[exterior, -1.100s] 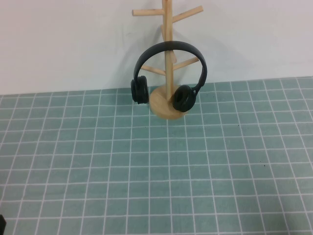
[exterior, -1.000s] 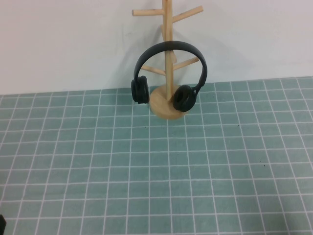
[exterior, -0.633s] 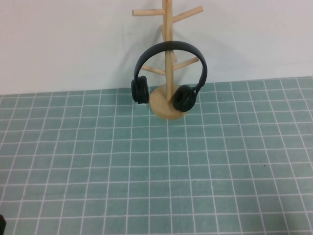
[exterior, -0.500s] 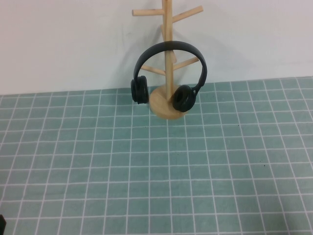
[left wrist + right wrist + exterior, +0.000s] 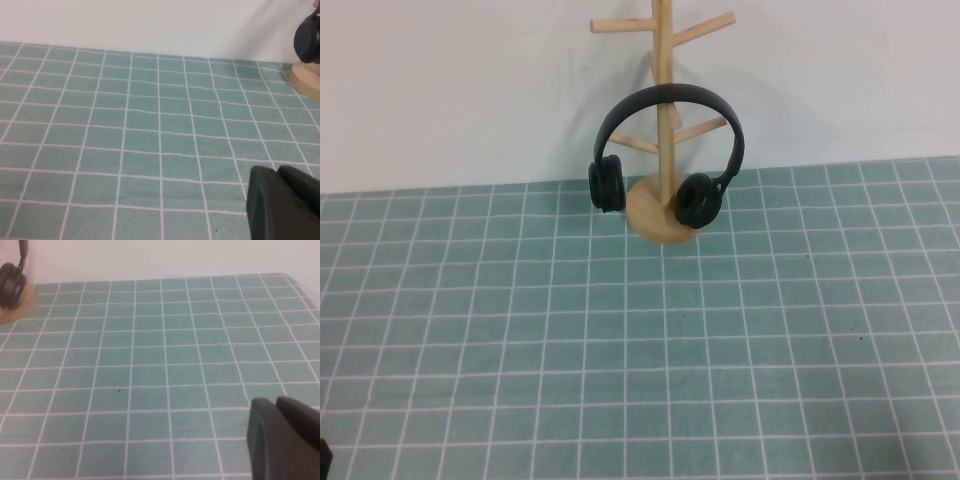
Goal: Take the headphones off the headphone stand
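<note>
The black headphones (image 5: 696, 200) hang by their headband on a peg of the light wooden headphone stand (image 5: 664, 50) at the back centre of the table, with the ear cups on either side of the pole just above the round base. My left gripper (image 5: 277, 170) is shut and empty, low over the mat far to the left of the stand; one ear cup (image 5: 309, 35) and the base's edge (image 5: 306, 80) show in its view. My right gripper (image 5: 275, 401) is shut and empty, far to the right; an ear cup (image 5: 11, 285) shows there.
A green mat with a white grid (image 5: 640, 340) covers the table up to a white wall (image 5: 440, 90) right behind the stand. The mat's far right corner (image 5: 287, 276) shows in the right wrist view.
</note>
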`<state>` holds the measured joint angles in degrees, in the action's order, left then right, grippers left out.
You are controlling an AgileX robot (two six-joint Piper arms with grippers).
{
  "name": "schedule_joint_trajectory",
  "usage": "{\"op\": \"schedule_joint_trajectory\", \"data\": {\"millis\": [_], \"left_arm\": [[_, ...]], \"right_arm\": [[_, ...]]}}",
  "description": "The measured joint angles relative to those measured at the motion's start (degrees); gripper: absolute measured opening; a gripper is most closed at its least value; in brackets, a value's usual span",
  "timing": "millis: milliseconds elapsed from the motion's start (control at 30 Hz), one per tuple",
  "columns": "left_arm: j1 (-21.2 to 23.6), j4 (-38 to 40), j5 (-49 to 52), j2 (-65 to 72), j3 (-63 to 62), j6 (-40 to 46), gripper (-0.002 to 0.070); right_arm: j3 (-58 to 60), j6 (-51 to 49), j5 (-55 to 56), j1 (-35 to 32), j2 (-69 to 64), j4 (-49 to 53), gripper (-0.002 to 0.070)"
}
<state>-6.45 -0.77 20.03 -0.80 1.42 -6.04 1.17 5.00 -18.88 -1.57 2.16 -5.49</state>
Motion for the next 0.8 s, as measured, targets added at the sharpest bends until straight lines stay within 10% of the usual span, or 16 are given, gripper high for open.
{"op": "schedule_joint_trajectory", "data": {"millis": [533, 800], "left_arm": [[0.0, 0.0, 0.0, 0.0, 0.0, 0.0, -0.0004], [0.0, 0.0, 0.0, 0.0, 0.0, 0.0, -0.0004]], "right_arm": [[0.0, 0.0, 4.3, 0.0, 0.0, -2.3, -0.0008], [0.0, -1.5, 15.8, 0.0, 0.0, -34.7, -0.0008]]}}
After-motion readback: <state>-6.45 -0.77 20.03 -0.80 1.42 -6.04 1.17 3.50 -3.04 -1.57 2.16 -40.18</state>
